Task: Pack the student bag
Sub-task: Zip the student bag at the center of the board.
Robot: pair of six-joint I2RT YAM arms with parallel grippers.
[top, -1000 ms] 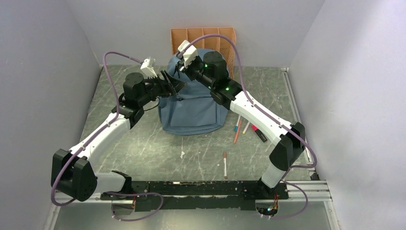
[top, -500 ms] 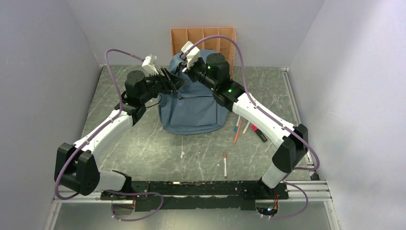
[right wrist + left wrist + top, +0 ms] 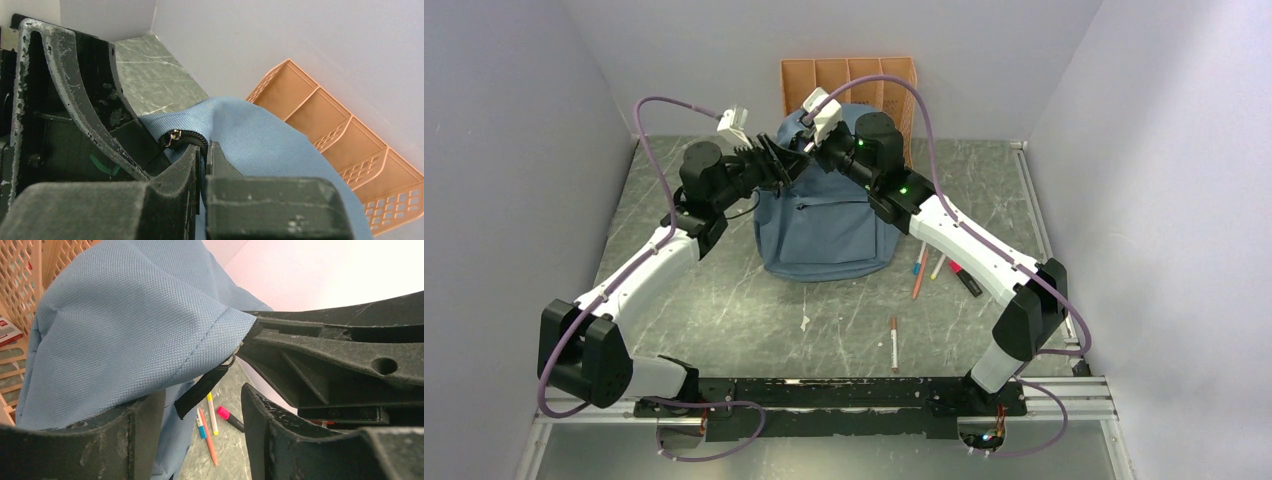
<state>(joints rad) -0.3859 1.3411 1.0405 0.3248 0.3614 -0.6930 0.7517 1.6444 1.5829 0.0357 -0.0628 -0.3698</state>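
Note:
The student bag (image 3: 826,222) is a dusty-blue backpack standing at the back middle of the table. My right gripper (image 3: 808,150) is shut on the bag's black zip edge at its top (image 3: 186,137) and lifts the fabric; its tips (image 3: 205,151) pinch it. My left gripper (image 3: 785,164) is open just left of that spot. In the left wrist view its jaws (image 3: 200,405) stand apart, the blue fabric (image 3: 130,325) rests on the left finger (image 3: 125,440), and a black zip pull strap (image 3: 204,390) hangs between them.
An orange slotted file organizer (image 3: 849,78) stands behind the bag against the back wall. Several pens and a pink-capped marker (image 3: 964,277) lie right of the bag; one pen (image 3: 893,343) lies nearer the front. Walls close in the left, right and back.
My left gripper has moved up and back to the bag's top, closer to the right gripper. The right gripper shifted slightly, still holding the bag's edge.

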